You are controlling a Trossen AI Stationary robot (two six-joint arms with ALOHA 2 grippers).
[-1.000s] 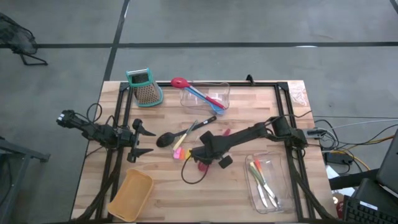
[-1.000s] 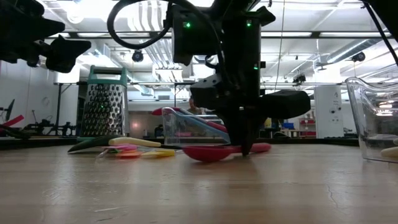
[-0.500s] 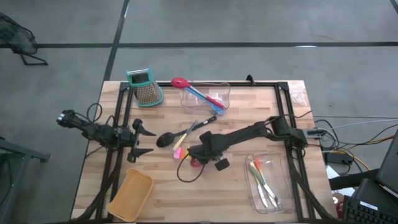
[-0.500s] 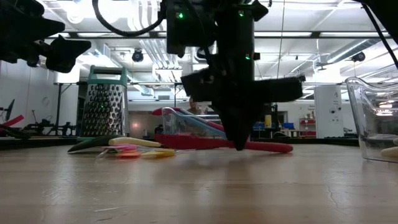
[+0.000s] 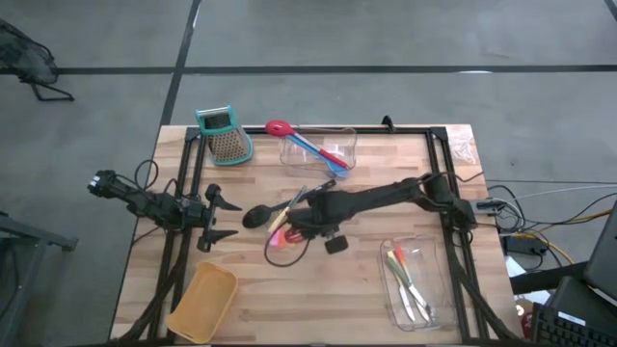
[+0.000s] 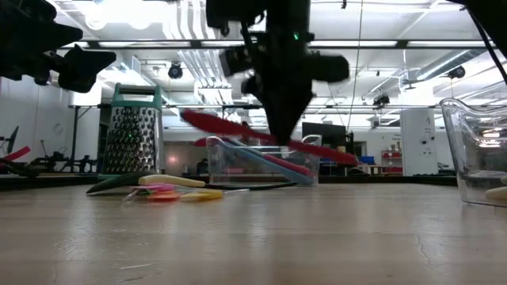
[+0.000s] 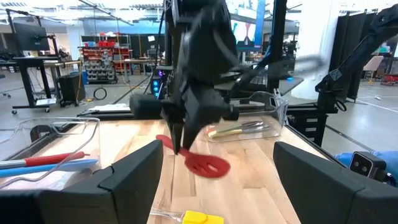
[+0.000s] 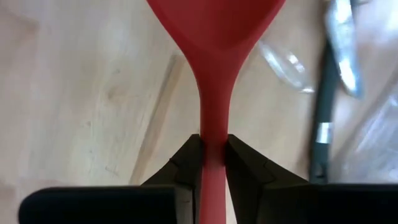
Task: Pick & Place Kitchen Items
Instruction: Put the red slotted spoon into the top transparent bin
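My right gripper [image 5: 307,226] is over the table's middle, shut on a red slotted spoon [image 6: 238,133]. The spoon's head shows in the left wrist view [image 7: 208,165]. My left gripper [image 5: 226,216] waits open and empty at the table's left side. A black ladle [image 5: 257,215] lies on the table beside a cream-handled tool [image 5: 292,200]. Small pink and yellow pieces [image 5: 278,234] lie near them. Red and blue spoons [image 5: 307,145] lie in the far clear bin. My right gripper pinches the red spoon's handle [image 8: 212,134] between its two fingers, a little behind the head [image 8: 214,25]. The fingers come from above, pointing down, and lie across the handle. The spoon is lifted clear of the table and tilted, one end lower [image 6: 337,155].
A teal-topped metal grater [image 5: 225,133] stands at the far left. A tan bin [image 5: 203,301] sits at the near left corner. A clear bin [image 5: 430,289] at the near right holds several coloured-handled tools. A dark frame [image 5: 189,183] runs along the table's edges.
My right gripper has risen and gone toward the table's left and far side, still shut on the red spoon. The spoon, lying on the table a second ago, is now lifted clear and tilted.
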